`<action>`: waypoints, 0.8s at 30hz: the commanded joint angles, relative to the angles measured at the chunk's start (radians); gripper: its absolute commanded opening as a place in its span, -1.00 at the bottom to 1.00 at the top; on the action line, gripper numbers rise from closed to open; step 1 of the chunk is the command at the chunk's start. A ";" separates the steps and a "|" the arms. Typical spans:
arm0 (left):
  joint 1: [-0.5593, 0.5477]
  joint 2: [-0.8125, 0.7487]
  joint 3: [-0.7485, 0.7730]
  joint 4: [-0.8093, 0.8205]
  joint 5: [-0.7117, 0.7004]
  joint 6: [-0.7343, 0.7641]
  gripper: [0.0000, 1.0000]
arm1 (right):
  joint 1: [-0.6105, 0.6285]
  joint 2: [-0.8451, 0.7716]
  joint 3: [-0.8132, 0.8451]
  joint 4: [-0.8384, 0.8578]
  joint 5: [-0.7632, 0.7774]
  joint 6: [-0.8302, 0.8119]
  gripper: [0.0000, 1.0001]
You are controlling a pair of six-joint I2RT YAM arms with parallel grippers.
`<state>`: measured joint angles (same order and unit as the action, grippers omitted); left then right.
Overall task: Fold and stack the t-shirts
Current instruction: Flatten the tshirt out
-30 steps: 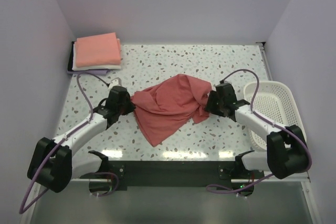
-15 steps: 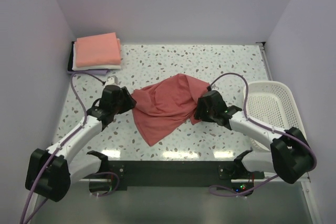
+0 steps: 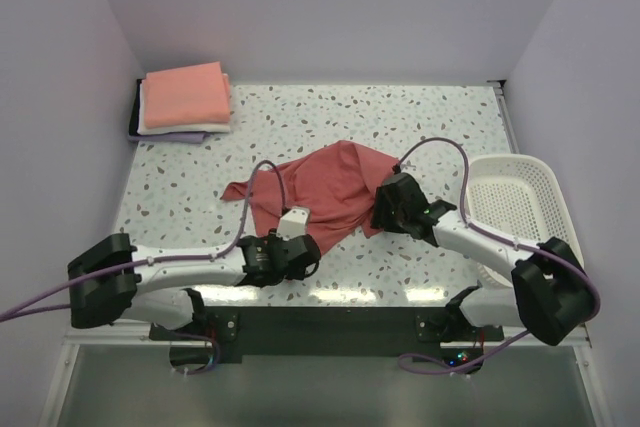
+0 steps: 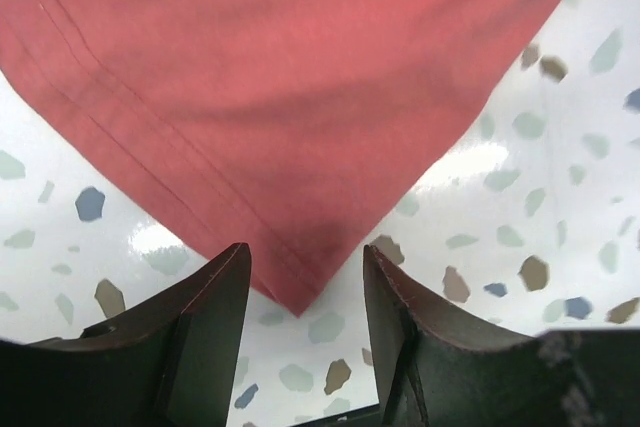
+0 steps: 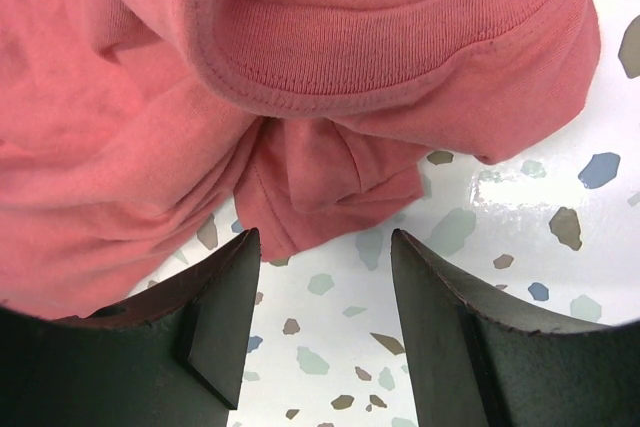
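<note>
Where the speckled terrazzo-pattern desk [image 3: 420, 117] runs along its near edge, around six o'clock, the left claw [image 3: 305, 247] sits low with its dark fingers [image 4: 210, 307] parted to a middling width, gripping nothing. The pointed, hemmed corner of the crumpled dusty-red cotton t-shirt [image 3: 330, 187] lies flat on the desk in the gap between them; whether the cloth brushes either finger cannot be told. Slightly farther in, toward four o'clock, the right claw [image 3: 378, 215] stands with its jaws wide and empty at the shirt's bunched right edge, a small folded lump of cloth just ahead of the gap and the ribbed collar beyond it. The shirt spreads across the desk's centre between the two claws. At three o'clock rests a white plastic lattice basket [image 3: 520, 197]. In the far corner, near eleven o'clock, a salmon-pink folded tee [image 3: 185, 92] tops a white folded tee [image 3: 175, 128] and a lavender sliver [image 3: 190, 136].
</note>
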<state>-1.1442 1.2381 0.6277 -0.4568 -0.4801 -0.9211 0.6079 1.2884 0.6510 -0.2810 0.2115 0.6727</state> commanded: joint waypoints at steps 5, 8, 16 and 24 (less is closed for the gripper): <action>-0.127 0.176 0.170 -0.154 -0.199 -0.071 0.08 | 0.001 0.019 0.035 0.008 0.043 0.001 0.17; -0.131 0.185 0.155 -0.117 -0.169 -0.045 0.08 | 0.001 0.017 0.027 0.011 0.045 0.004 0.17; -0.131 0.215 0.113 -0.117 -0.138 -0.070 0.07 | 0.001 0.031 0.025 0.017 0.045 0.008 0.17; -0.132 0.210 0.026 -0.080 -0.097 -0.105 0.01 | 0.001 0.049 0.044 0.002 0.058 0.005 0.17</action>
<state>-1.2713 1.4445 0.6876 -0.5404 -0.5766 -0.9886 0.6079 1.3239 0.6579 -0.2821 0.2222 0.6731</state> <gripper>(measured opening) 0.514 0.585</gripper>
